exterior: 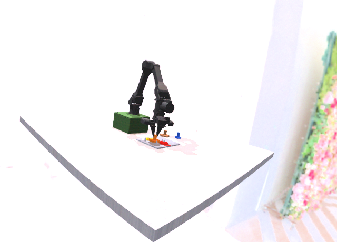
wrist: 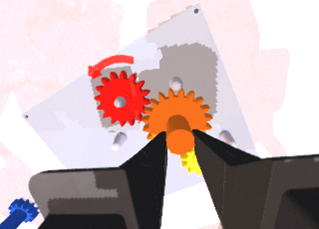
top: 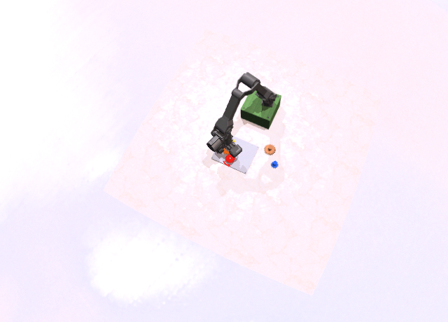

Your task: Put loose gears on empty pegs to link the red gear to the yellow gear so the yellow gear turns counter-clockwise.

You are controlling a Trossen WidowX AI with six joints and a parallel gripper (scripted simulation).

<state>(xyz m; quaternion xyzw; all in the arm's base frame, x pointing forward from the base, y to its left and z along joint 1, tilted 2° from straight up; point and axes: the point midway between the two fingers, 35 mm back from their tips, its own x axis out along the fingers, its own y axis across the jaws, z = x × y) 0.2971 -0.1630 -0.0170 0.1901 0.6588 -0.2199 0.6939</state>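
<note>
My gripper (wrist: 178,135) (exterior: 155,135) is shut on the upright handle of the orange gear (wrist: 174,114) (exterior: 154,140) and holds it over the grey board (wrist: 65,134) (top: 249,155) (exterior: 174,143), low, between the red and yellow gears. The red gear (wrist: 122,95) (top: 229,159) (exterior: 164,142) sits on its peg, close beside the orange gear's teeth. The yellow gear (wrist: 191,164) (exterior: 147,139) is partly hidden under the orange gear and a finger. Bare pegs show in the wrist view: one (wrist: 175,83) above the orange gear, one (wrist: 119,139) at left, one (wrist: 226,137) at right. Whether the orange gear is on a peg is hidden.
A brown-orange gear (top: 269,150) (exterior: 164,134) and a blue gear (top: 274,164) (exterior: 177,136) (wrist: 22,210) stand on the table beside the board. The arm's green base block (top: 258,112) (exterior: 130,122) stands behind the board. A red arrow (wrist: 112,62) curves beside the red gear.
</note>
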